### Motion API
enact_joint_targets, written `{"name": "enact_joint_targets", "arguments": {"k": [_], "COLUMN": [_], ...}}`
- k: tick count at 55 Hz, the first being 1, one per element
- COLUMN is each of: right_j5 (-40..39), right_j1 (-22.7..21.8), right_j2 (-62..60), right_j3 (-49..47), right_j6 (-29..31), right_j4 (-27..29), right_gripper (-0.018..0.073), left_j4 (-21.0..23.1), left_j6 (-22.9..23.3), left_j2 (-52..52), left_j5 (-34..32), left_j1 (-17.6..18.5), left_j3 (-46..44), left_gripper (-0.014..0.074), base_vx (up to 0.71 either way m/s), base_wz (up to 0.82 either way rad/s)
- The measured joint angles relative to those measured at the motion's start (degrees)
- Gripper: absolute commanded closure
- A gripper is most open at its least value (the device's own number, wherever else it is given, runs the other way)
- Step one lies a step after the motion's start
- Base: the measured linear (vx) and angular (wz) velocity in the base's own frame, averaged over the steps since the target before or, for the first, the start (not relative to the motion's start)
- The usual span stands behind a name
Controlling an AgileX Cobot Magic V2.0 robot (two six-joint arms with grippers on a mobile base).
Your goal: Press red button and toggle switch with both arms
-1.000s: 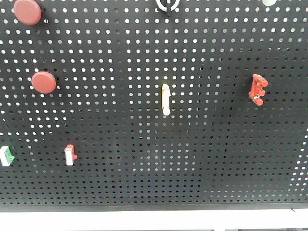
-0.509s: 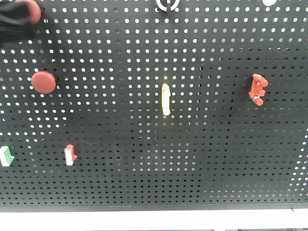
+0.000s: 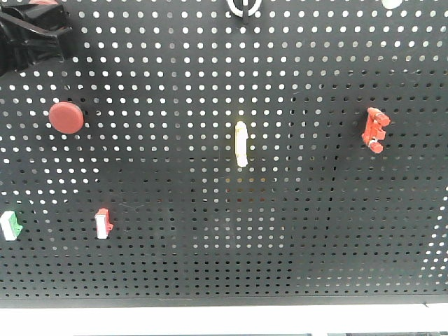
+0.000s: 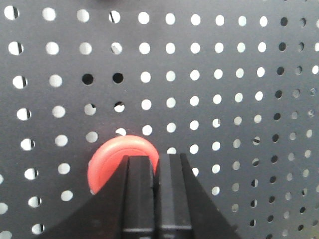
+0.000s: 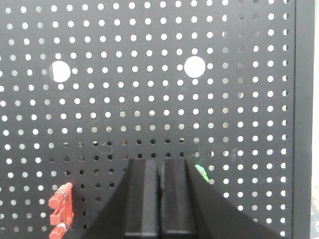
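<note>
The red button (image 4: 107,159), at the top-left corner of the pegboard (image 3: 210,231), sits behind the left gripper (image 4: 154,162), whose jaws are pressed together and empty, tips over the button's right half. In the front view the gripper hides nearly all of it. The right gripper (image 5: 159,164), likewise closed on nothing, hovers near the red toggle switch (image 5: 62,209), partly covering a small green part (image 5: 201,173).

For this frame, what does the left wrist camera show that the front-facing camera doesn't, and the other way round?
Only the left wrist view: the left claw, jaws shut together, in front of the upper red button, covering its lower right part; contact cannot be judged. Only the front-facing view: the lower red button, the pale yellow lever, the red toggle switch, a red-and-white rocker and a green-and-white rocker. Both: the black pegboard, and the left arm at the upper button, which it almost hides from the front.
</note>
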State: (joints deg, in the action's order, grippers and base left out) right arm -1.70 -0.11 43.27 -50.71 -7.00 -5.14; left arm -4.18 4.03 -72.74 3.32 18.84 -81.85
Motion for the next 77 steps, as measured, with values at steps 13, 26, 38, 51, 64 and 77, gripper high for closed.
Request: {"name": "enact_joint_targets", "arguments": {"k": [13, 26, 38, 51, 64, 77], "right_j5": [0.0, 0.0, -1.0, -3.6, -2.7, 1.7], "right_j1": [0.0, 0.0, 4.2, 19.5, 32.4, 38.8], "right_j2": [0.0, 0.0, 1.1, 10.0, 25.7, 37.5], "right_j3": [0.0, 0.0, 0.0, -5.6, -23.3, -36.4], "right_j6": [0.0, -0.4, -0.6, -0.4, -0.3, -0.3], "right_j4": [0.0, 0.4, -1.2, -7.8, -10.9, -11.8], "right_gripper": [0.0559, 0.0559, 0.0559, 0.0559, 0.0559, 0.0559], "left_j4": [0.0, -0.2, -6.1, -8.1, -8.2, -8.2], "left_j6": [0.0, 0.0, 1.2, 6.6, 7.6, 7.6], "left_j2": [4.3, 10.8, 17.9, 23.3, 24.8, 24.8], "left_j5": [7.3, 12.6, 13.2, 13.7, 14.1, 14.1], "left_j1": [0.9, 0.9, -1.6, -3.0, -3.0, -3.0], "left_j3": [0.0, 0.0, 5.1, 13.5, 14.9, 14.9], "left_gripper": [0.0594, 0.0594, 0.0594, 0.0594, 0.0594, 0.0594], "base_vx": [0.0, 0.0, 0.0, 0.0, 0.0, 0.0], "base_wz": [0.0, 0.0, 0.0, 0.0, 0.0, 0.0]}}
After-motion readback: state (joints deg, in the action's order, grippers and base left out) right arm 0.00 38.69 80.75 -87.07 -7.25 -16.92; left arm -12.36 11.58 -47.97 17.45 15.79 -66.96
